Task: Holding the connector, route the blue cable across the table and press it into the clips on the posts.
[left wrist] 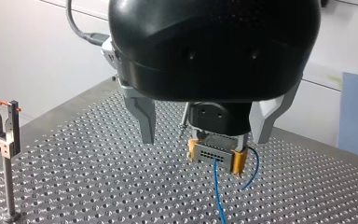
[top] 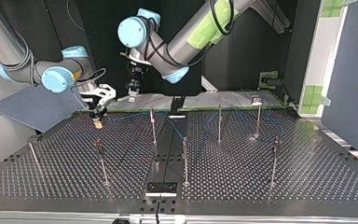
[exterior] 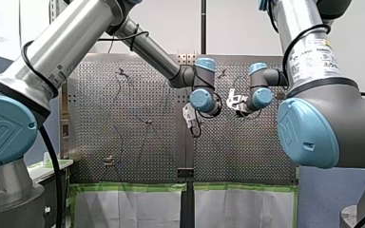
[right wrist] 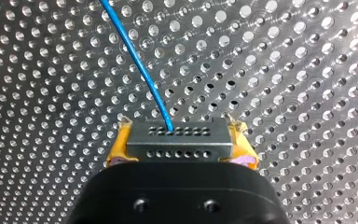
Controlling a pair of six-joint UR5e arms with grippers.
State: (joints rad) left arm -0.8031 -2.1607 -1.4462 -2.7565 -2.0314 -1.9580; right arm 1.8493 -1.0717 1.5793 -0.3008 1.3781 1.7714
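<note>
Left wrist view: right gripper [right wrist: 181,145] clenches connector [right wrist: 177,149] so cable [right wrist: 138,60] trails free; left gripper [left wrist: 203,139], spread wide, straddles connector, perhaps for handover.

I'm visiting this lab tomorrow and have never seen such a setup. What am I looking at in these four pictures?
Two robot arms work over a metal table full of holes. One picture looks from behind the arms, one faces them from across the table, and two come from cameras on the wrists. Thin posts stand on the table, with clips on top. My right hand, with yellow pads, grips a small grey connector, and a blue cable runs from it. My left hand is open close by, holding nothing.
</note>
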